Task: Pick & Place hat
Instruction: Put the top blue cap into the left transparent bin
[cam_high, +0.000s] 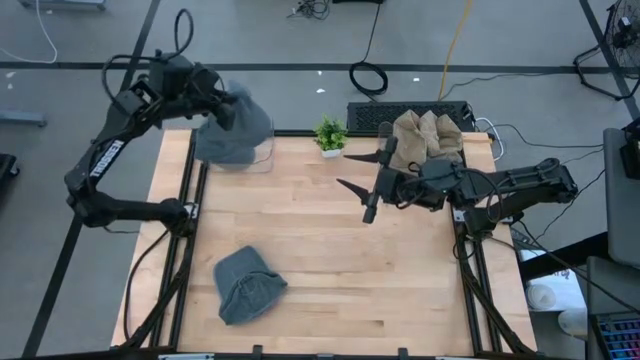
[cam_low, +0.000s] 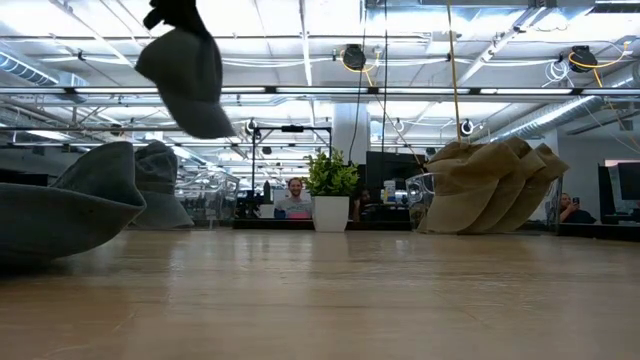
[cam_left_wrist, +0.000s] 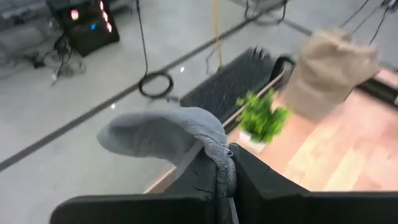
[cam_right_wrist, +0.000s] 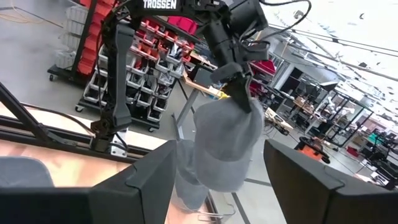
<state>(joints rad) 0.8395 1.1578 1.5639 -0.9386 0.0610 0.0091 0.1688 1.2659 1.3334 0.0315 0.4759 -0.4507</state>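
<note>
Spanning the scene, the pale wooden worktop (cam_high: 340, 240) carries a crumpled grey fabric hat (cam_high: 247, 285) at its near left. A second soft grey hat (cam_high: 236, 128) hangs above the far-left corner, pinched in the closed left claw (cam_high: 224, 106). Right claw (cam_high: 364, 170) hovers open over the far middle, beside a small green potted plant (cam_high: 330, 136).

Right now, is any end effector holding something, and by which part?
The left end effector holds a grey hat in the air by a pinched fold of its fabric. The right end effector holds nothing.
</note>
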